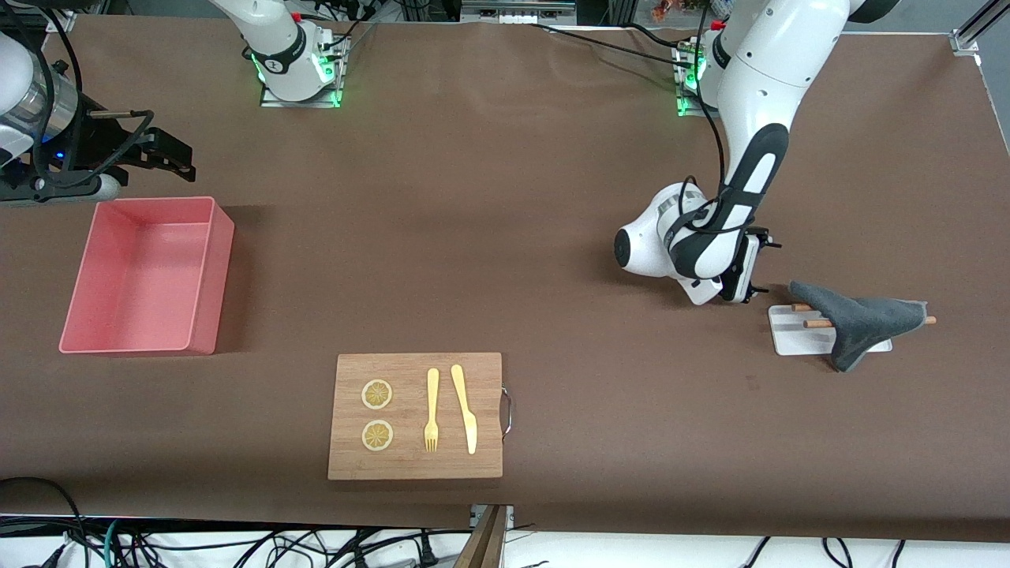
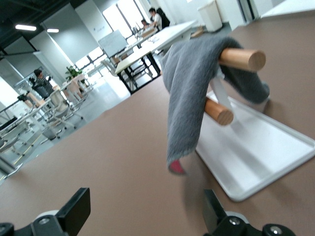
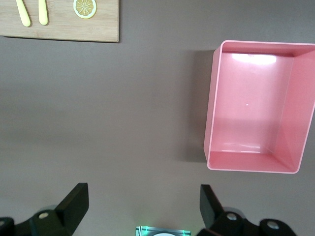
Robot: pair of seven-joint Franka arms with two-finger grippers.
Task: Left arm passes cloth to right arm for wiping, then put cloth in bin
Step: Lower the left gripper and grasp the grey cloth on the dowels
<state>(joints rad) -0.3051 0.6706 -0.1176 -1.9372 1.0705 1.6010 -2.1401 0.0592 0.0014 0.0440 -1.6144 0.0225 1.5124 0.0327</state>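
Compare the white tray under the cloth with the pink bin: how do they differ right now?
The white tray is shallow and flat with a low rim; the pink bin is deep with straight walls. The tray carries wooden rods with the grey cloth draped over them; the bin holds nothing. The tray sits toward the left arm's end of the table, the bin toward the right arm's end. Both are rectangular and rest on the brown table.

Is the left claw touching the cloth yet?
Apart. The left wrist view shows bare table between the open left claw and the cloth, which hangs over the wooden rods on the white tray.
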